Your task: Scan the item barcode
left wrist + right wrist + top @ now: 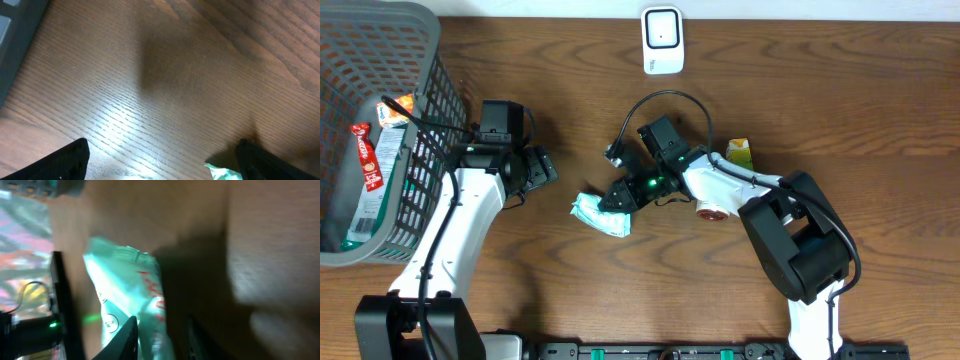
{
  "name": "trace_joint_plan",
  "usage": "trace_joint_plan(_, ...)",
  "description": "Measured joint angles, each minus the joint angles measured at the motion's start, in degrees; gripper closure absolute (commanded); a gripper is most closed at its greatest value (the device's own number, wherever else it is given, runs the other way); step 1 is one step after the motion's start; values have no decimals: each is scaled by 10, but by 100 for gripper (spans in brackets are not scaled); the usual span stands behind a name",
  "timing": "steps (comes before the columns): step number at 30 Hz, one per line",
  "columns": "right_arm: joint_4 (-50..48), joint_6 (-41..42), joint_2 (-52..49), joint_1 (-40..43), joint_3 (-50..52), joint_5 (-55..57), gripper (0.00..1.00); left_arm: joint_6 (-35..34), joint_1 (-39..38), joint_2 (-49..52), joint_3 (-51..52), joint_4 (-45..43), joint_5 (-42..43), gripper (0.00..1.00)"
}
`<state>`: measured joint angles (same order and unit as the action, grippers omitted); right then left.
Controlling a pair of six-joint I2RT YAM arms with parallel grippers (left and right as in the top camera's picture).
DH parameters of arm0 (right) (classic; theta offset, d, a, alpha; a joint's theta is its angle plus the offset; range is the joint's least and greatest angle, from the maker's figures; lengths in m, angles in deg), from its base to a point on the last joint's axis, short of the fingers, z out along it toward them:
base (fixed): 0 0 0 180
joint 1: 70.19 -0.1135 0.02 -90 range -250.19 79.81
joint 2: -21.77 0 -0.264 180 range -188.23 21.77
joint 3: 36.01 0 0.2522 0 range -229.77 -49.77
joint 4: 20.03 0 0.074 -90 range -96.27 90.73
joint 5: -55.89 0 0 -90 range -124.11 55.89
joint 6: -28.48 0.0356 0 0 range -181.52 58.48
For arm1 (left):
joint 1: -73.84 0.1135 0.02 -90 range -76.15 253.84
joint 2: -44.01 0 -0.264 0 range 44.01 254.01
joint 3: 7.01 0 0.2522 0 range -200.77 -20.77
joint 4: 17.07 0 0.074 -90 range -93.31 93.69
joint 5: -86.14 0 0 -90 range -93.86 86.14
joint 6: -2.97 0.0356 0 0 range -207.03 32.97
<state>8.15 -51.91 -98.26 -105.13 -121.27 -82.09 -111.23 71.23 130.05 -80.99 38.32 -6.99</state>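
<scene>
Teal-and-white plastic, crinkled, makes up the packet point(598, 213) that lies flat on the brown wooden table point(820, 80), right at the tips of the right end effector point(617, 195). In the right wrist view the packet point(120, 290) shows red print, though the view is too blurred to read it or find a barcode. One finger point(125, 337) of the right end effector point(160, 322) lies across the packet's near end. The other finger is clear of it, with a dark strip of shadowed table between that finger and the packet's edge. The jaws stand a little apart and pinch nothing.

The left end effector point(546, 168) sits well off to the far side of the packet from the right one. Its jaws are spread wide with only bare table between them. In the left wrist view, the left end effector point(162, 146) shows a black finger point(65, 160) at each lower corner. A small teal corner of the packet point(223, 173) peeks in just beside one of them.

A white scanner point(661, 40) stands at the table's far edge, well beyond the right end effector and apart from the packet. A grey mesh basket point(435, 100) holding other wrapped goods is behind the left end effector. A small yellow-green carton point(740, 153) sits behind the right end effector, close beside its arm.
</scene>
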Motion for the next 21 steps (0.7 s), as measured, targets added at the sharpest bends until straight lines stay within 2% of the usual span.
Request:
trace_joint_plan(5,2,-30,-5,0,0,70,57,0,0,0,0,0,0,6)
trace_joint_plan(10,-2,-49,-5,3,-2,84,56,0,0,0,0,0,0,6)
trace_joint_plan(14,14,-54,5,17,-5,101,59,0,0,0,0,0,0,6)
trace_joint_plan(16,30,-54,20,23,-5,109,68,0,0,0,0,0,0,6)
trace_joint_plan(19,61,-46,59,25,-6,115,90,0,0,0,0,0,0,6)
trace_joint_plan(21,80,-42,89,22,-9,106,98,0,0,0,0,0,0,6)
